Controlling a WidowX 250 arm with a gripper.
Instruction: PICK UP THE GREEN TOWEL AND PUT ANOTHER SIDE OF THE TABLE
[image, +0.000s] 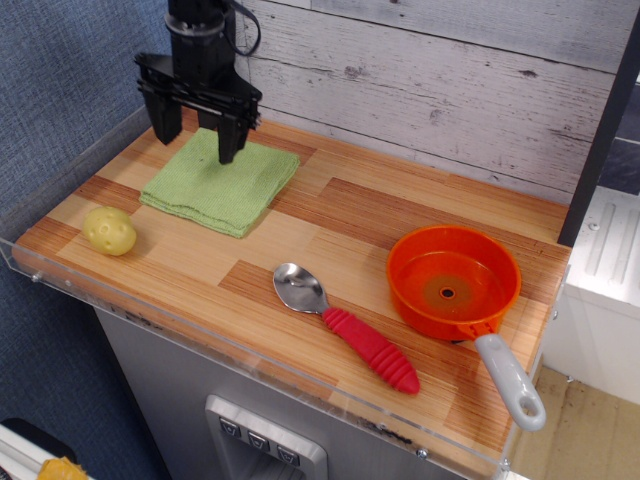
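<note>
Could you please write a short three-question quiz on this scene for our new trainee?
1. True or false: the gripper is shut on the towel.
2. What lies nearest the towel? A) the pan B) the ball C) the spoon
3. Fill in: the pan's grey handle points toward the ___ edge of the table.

Key:
1. False. The jaws are open above the towel, which lies flat on the table.
2. B. The ball sits just off the towel's front left corner.
3. Front, at the right-hand corner.
</note>
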